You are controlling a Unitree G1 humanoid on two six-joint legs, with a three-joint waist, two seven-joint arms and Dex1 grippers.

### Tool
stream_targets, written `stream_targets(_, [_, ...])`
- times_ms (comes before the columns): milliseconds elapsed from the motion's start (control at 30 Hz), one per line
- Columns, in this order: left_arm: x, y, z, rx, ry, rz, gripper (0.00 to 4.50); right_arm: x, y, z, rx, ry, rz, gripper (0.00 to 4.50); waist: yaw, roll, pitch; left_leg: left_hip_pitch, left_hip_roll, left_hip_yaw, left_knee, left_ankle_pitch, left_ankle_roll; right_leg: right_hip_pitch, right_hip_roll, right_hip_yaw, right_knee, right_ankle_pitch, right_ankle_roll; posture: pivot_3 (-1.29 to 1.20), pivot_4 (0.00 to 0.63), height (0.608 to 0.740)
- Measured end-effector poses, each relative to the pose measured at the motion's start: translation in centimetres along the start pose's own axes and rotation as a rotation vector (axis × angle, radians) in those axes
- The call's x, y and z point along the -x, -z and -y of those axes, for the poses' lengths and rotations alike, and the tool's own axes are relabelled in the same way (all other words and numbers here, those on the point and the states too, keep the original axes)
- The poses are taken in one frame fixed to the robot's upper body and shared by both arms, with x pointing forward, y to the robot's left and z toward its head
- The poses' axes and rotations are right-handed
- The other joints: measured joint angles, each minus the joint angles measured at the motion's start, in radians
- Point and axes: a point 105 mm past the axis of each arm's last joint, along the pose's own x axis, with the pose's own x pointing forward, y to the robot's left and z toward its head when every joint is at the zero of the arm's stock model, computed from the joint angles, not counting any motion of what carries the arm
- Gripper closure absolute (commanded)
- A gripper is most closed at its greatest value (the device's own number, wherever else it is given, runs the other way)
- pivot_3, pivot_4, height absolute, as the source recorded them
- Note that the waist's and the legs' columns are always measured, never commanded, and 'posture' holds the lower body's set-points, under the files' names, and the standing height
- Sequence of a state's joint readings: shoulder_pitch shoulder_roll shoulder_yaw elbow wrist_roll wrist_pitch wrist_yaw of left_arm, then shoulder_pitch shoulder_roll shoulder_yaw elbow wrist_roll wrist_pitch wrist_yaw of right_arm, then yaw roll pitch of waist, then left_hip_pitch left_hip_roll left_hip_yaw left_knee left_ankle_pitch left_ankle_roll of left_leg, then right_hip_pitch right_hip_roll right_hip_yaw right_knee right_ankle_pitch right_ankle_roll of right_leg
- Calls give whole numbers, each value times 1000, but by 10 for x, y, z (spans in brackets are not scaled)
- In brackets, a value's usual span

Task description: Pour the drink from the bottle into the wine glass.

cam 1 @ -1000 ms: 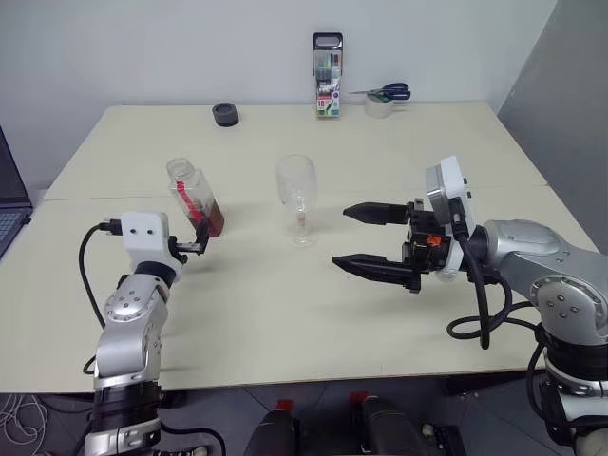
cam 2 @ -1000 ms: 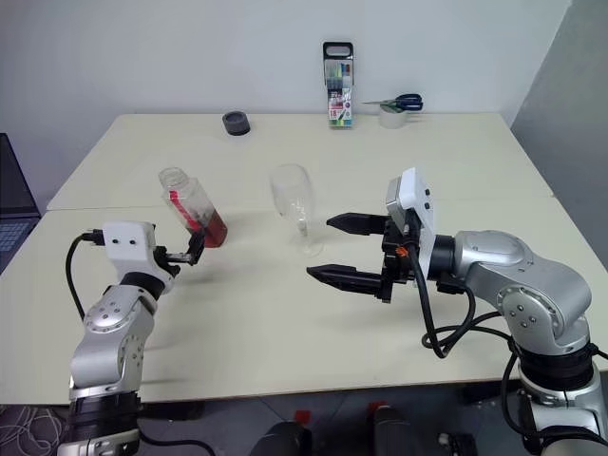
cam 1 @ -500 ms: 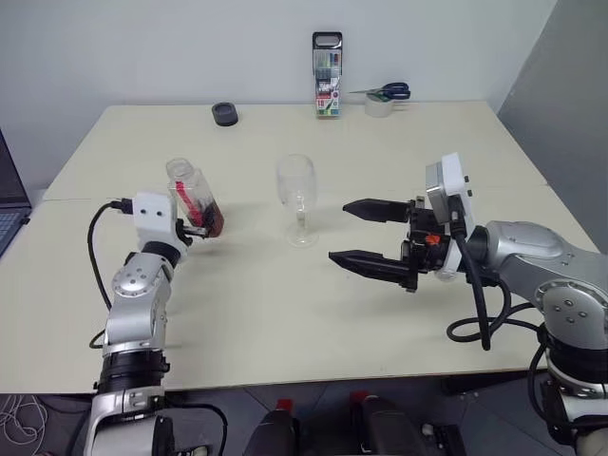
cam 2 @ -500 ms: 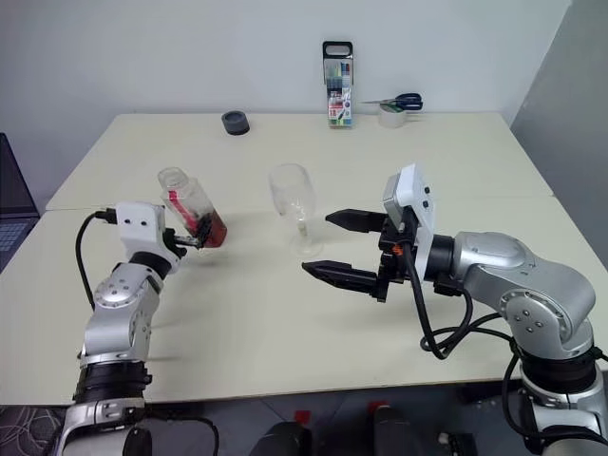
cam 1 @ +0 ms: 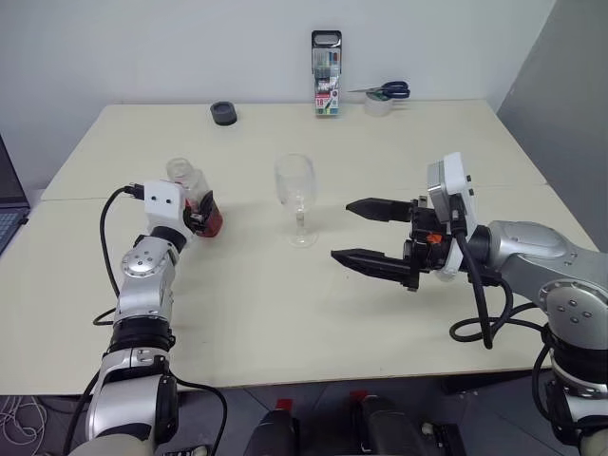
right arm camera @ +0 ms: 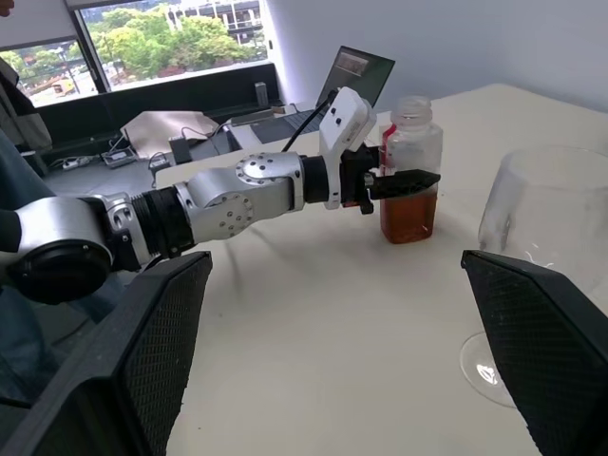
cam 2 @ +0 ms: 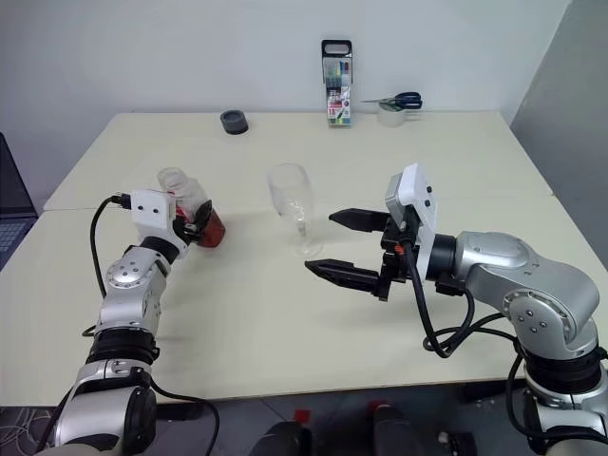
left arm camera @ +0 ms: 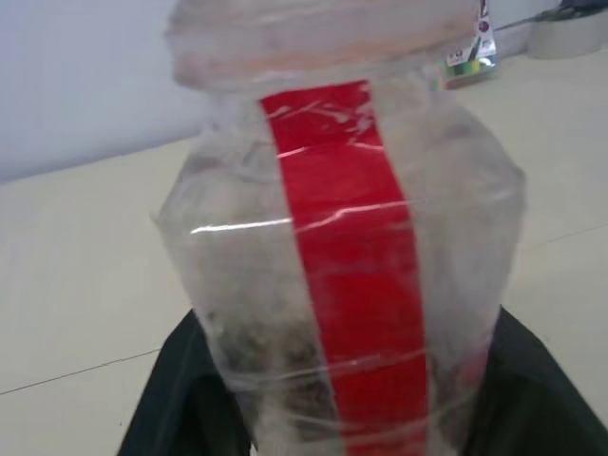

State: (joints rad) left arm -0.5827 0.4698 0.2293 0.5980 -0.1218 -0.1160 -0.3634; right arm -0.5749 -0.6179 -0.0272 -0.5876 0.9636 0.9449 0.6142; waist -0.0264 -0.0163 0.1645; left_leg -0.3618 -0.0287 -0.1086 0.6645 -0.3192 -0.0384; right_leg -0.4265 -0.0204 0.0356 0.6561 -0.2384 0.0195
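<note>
The bottle [cam 1: 193, 196] stands uncapped on the table, left of centre, with a red label strip [left arm camera: 347, 256] down its side. The drink [right arm camera: 410, 217], reddish-brown, fills its lower part. My left gripper [cam 1: 202, 213] is shut on the bottle's body, a black finger [right arm camera: 407, 180] lying across its side. The wine glass [cam 1: 296, 193] stands empty and upright at mid-table, its bowl [right arm camera: 546, 223] close in the right wrist view. My right gripper [cam 1: 342, 230] hovers open just right of the glass and points toward it, with nothing between its fingers.
At the table's far edge stand a black-topped marker case [cam 1: 327, 76], scissors on a tape roll [cam 1: 384, 96] and a black tape roll [cam 1: 224, 113]. A laptop [cam 1: 8, 195] sits at the left edge. A seam runs across the table.
My left arm reached forward to the bottle and its fingers, open before, closed on the bottle's body. The bottle, the glass and my right gripper have stayed in place.
</note>
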Motion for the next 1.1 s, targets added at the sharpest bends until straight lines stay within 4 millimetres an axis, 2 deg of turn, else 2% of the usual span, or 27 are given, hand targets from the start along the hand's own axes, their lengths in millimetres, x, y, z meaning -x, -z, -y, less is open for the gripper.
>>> stream_targets(133, [1,0,-1,-27,-2,-5,2609,0,1,1,-1,10,3,0,0,0,0,0,0,0,0,0,0,0,0,0,0,0,0,0,150,740])
stream_targets(233, [-1,-3,1,-151,33,-21,2610,1,-1,4,20,28,12,0,0,0,0,0,0,0,0,0,0,0,0,0,0,0,0,0,150,740])
stream_targets(300, [-9,-13,7,-204,60,-7,2610,1,-3,7,38,50,20,0,1,0,0,-1,0,0,1,0,0,-1,0,-1,1,0,0,0,150,740])
stream_targets(367, [-21,-32,14,-253,92,31,2610,0,-6,11,69,77,40,0,7,-2,1,-3,-1,-1,2,0,0,-1,0,-2,1,0,0,0,150,740])
stream_targets(500, [-42,-95,27,-388,153,185,2610,-4,-17,26,155,169,96,0,9,-4,1,-2,-2,1,2,0,0,-2,0,-2,1,0,1,0,150,740])
stream_targets(600, [-47,-116,35,-476,206,237,2610,-5,-17,42,202,265,118,0,6,-4,1,-3,-2,4,1,0,0,-5,-1,0,2,0,1,0,150,740])
stream_targets(700, [-50,-112,47,-555,281,230,2610,-7,-16,53,215,326,139,0,-2,-4,1,-5,-2,7,0,0,0,-11,0,2,6,0,1,0,150,740])
stream_targets(833, [-52,-104,57,-634,344,211,2610,-8,-18,57,230,358,172,0,-7,-4,1,-7,-2,9,1,0,0,-15,0,4,7,0,1,0,150,740])
stream_targets(1000, [-51,-111,57,-769,367,248,2610,-10,-17,57,243,362,181,0,-6,-4,1,-8,-2,9,1,0,0,-15,0,4,7,0,1,0,150,740])
stream_targets(1100, [-50,-115,58,-841,373,277,2610,-9,-11,55,230,350,177,0,-5,-4,1,-8,-2,9,1,0,0,-15,0,4,7,0,1,0,150,740])
